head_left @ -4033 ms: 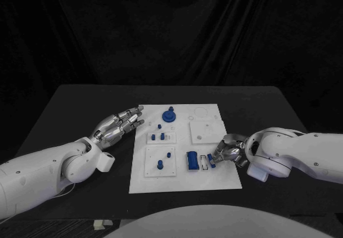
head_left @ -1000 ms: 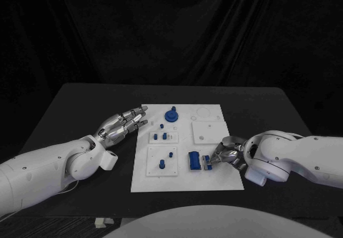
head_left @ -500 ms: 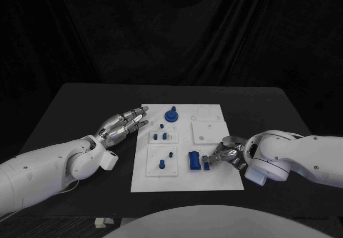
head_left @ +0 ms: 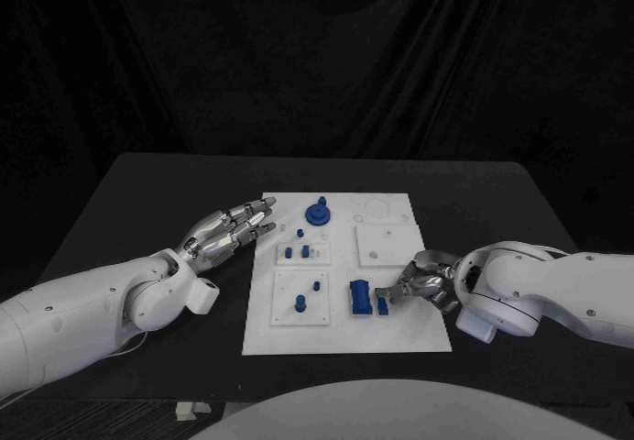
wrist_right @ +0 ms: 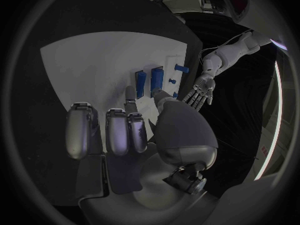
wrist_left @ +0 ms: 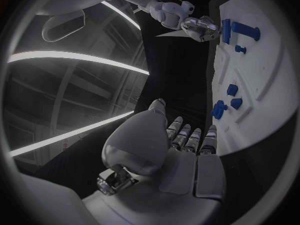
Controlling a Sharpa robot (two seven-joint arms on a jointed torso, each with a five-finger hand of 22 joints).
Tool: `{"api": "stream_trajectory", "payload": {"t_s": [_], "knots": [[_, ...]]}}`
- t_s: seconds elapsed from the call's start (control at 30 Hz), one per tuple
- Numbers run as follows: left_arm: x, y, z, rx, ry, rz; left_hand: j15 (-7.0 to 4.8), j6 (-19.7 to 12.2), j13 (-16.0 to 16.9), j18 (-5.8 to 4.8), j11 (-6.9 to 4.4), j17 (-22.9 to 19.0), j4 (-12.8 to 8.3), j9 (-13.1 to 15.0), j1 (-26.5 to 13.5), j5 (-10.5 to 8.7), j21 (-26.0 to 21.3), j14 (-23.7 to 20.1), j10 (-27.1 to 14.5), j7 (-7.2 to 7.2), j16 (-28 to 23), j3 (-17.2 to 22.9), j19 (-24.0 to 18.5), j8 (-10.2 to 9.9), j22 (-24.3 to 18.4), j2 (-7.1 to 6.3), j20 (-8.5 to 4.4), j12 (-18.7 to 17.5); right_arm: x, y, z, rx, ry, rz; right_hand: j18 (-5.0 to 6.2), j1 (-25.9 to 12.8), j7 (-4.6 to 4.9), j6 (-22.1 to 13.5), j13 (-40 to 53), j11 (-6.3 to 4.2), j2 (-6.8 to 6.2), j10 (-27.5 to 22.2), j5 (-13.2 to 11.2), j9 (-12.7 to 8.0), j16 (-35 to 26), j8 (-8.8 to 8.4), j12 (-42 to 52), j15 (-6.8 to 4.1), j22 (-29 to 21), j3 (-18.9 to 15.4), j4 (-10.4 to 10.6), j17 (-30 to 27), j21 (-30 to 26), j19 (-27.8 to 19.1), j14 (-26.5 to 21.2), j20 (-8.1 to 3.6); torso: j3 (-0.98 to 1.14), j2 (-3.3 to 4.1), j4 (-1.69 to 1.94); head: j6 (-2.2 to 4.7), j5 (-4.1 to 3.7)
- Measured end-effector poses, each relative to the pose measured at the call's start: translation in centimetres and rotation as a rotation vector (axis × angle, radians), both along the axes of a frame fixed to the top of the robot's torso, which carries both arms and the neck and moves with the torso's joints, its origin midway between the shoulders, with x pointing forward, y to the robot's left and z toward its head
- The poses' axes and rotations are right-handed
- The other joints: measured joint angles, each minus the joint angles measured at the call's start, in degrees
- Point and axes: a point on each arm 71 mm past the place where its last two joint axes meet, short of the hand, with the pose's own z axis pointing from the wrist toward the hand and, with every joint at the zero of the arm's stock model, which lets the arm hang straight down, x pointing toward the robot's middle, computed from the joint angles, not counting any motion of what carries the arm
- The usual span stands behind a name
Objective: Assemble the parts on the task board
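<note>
Shift small since moment ago: right hand [head_left: 412, 286] sits slightly higher at near right part of task board [head_left: 409, 335], fingertips now at small blue block [head_left: 383, 305], which lies just beside larger blue block [head_left: 359, 298]. Whether it pinches block or only touches it, cannot tell. Left hand [head_left: 227, 229] unchanged, hovering off board's left edge, fingers spread, holding nothing. Blue knob [head_left: 317, 214] and small pegs [head_left: 296, 250] stand untouched. Judgement: right hand seating small block; assembly still early.

backdrop: black curtain [head_left: 317, 82] in hanging folds behind the desk | desk [head_left: 146, 197]: matte black, bare at its edges | ceiling: long bright light strips [wrist_left: 69, 60] curve across the dark room overhead
</note>
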Motion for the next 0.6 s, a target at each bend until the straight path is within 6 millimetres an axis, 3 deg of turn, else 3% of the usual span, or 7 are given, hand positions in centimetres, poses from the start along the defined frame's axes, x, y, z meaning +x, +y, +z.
{"api": "stream_trajectory", "payload": {"t_s": [0.13, 0.3, 0.37, 0.47, 0.6], "knots": [[0.00, 0.10, 0.00, 0.001, 0.001, 0.001, 0.00, 0.00, 0.00, 0.00, 0.00, 0.01, 0.00, 0.00, 0.00, 0.00, 0.00, 0.00, 0.00, 0.00, 0.00, 0.00, 0.00, 0.00, 0.00, 0.00, 0.00, 0.00, 0.01, -0.06, 0.45, -0.018, -0.069, 0.042, 0.00, 3.67, -0.26, -3.33, 0.00, 0.00, -0.53, 0.00, 0.11, 3.98, 0.00, 4.55, 0.00, -0.08, 0.00, -1.82, -1.70, 0.00, 0.00, 0.00, 0.08, 0.00, 0.01, 0.01, -0.01, 0.00, 0.07], [0.00, 0.17, -0.01, 0.002, 0.001, 0.002, 0.00, 0.00, 0.02, 0.00, 0.00, 0.01, 0.00, 0.00, 0.00, 0.00, 0.00, 0.00, 0.00, 0.00, 0.00, 0.00, 0.00, 0.00, 0.00, 0.00, 0.00, 0.00, 0.07, 0.17, 0.98, -0.051, -0.158, 0.110, 0.00, 5.95, -0.33, -7.33, 0.00, 0.00, -0.45, 0.00, -1.23, 8.87, 0.12, 10.68, 0.00, -0.08, 0.00, -4.15, -1.68, 0.00, 0.00, 0.00, 0.08, 0.00, 0.01, 0.01, -0.01, 0.00, 0.04], [0.00, 0.21, -0.01, 0.003, 0.001, 0.003, 0.00, 0.00, 0.05, 0.00, 0.00, 0.02, 0.00, 0.00, 0.00, 0.00, 0.00, 0.00, 0.00, 0.00, 0.00, 0.00, 0.00, 0.00, 0.00, 0.00, 0.00, 0.00, 0.01, 0.28, 1.06, -0.064, -0.188, 0.136, 0.01, 6.16, -0.80, -8.02, 0.00, -0.32, -0.24, -0.07, -1.75, 10.99, 0.22, 13.42, 0.00, -0.08, 0.00, -4.95, -1.23, 0.00, 0.00, 0.13, 0.08, -0.13, 0.01, 0.02, -0.02, 0.00, 0.01], [0.02, 0.31, -0.03, 0.004, 0.002, 0.004, 0.00, 0.00, 0.05, 0.00, 0.00, 0.02, 0.00, 0.00, 0.00, 0.00, 0.00, 0.00, 0.00, 0.00, 0.00, 0.00, 0.00, 0.00, 0.00, 0.00, 0.00, 0.00, -0.30, 0.40, 0.97, -0.081, -0.221, 0.173, 0.00, 7.45, -1.34, -9.75, 0.00, -1.03, -0.01, 0.00, -2.28, 15.64, 0.22, 19.13, 0.00, -0.80, 0.00, -6.25, -0.47, 0.00, 0.00, 0.06, 0.15, -0.76, 0.01, 0.03, -0.04, 0.00, 0.01], [0.01, 0.31, -0.04, 0.004, 0.002, 0.004, 0.00, 0.00, 0.04, 0.00, 0.00, 0.03, 0.00, 0.00, 0.00, 0.00, 0.00, 0.00, 0.00, 0.00, 0.00, 0.00, 0.00, 0.00, 0.00, 0.00, 0.00, 0.00, -0.60, 0.42, 0.77, -0.100, -0.250, 0.207, 0.00, 8.06, -2.30, -10.95, 0.00, -1.53, -0.04, -0.10, -3.63, 20.62, 0.22, 24.89, 0.00, -1.36, 0.00, -7.26, 0.47, 0.00, 0.00, 0.00, 0.01, -1.24, 0.01, 0.03, -0.03, -0.01, 0.00]]}}
